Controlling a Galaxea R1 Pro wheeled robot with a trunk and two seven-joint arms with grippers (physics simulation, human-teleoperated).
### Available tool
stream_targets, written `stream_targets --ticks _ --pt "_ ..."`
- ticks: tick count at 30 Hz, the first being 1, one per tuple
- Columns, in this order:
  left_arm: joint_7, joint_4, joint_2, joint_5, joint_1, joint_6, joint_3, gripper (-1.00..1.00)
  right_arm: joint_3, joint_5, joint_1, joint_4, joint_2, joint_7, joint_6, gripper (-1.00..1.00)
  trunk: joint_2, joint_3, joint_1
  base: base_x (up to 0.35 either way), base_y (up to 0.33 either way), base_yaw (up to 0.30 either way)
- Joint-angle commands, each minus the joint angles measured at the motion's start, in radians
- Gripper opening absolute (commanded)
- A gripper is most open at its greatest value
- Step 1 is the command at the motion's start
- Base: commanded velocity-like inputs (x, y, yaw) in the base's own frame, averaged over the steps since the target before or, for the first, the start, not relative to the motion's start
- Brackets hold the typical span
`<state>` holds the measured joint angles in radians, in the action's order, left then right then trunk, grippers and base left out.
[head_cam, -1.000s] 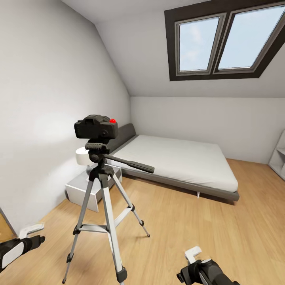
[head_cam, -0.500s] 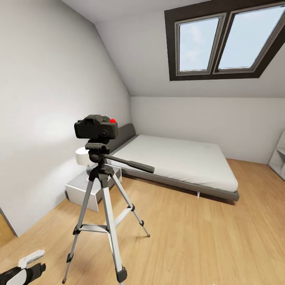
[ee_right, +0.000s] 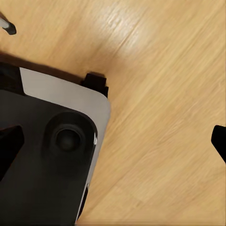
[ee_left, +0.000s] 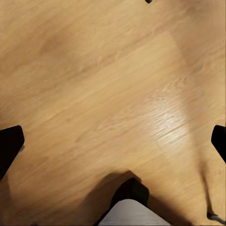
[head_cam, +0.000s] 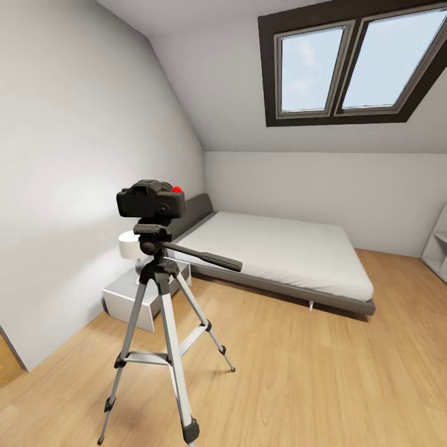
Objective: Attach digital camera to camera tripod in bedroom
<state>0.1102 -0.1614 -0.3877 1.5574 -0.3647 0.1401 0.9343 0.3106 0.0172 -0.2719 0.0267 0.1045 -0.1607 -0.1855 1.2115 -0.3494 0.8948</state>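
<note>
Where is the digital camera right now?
In the head view, the digital camera sits atop the camera tripod, left of the bed, before the nightstand.

My room is bright and evenly lit. Daylight comes from the skylight (head_cam: 354,62) above the bed (head_cam: 279,254). A soft bright patch sits on the wall beside the digital camera (head_cam: 151,200). The wood floor (ee_left: 113,94) shines pale under my wrists, with a dark shadow nearby. Everything looks sharp.
</note>
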Motion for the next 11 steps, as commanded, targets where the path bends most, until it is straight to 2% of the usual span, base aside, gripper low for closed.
stream_targets --ticks 1,3,7,8,11 --pt "0.007 -0.003 0.004 0.006 0.012 0.003 0.005 1.00 0.005 0.001 0.001 0.000 0.000 -0.003 -0.006 1.00 0.001 -0.001 0.000 0.000 0.000 0.000" --pt "0.007 -0.003 0.010 0.006 0.025 0.003 0.005 1.00 0.005 0.001 0.002 -0.002 -0.001 -0.003 -0.005 1.00 0.001 -0.001 0.000 0.000 0.000 0.000" --pt "0.007 -0.002 0.035 0.007 0.074 0.002 0.006 1.00 0.005 0.001 0.006 -0.007 -0.002 -0.003 -0.004 1.00 0.001 -0.001 0.000 0.000 0.000 0.000" --pt "0.007 -0.002 0.048 0.005 0.095 0.001 0.007 1.00 0.005 0.001 0.008 -0.009 -0.003 -0.003 -0.004 1.00 0.001 -0.001 0.000 0.000 0.000 0.000" --pt "0.007 -0.001 0.064 0.004 0.112 0.000 0.009 1.00 0.005 0.002 0.010 -0.010 -0.005 -0.003 -0.003 1.00 0.001 -0.001 0.000 0.000 0.000 0.000"
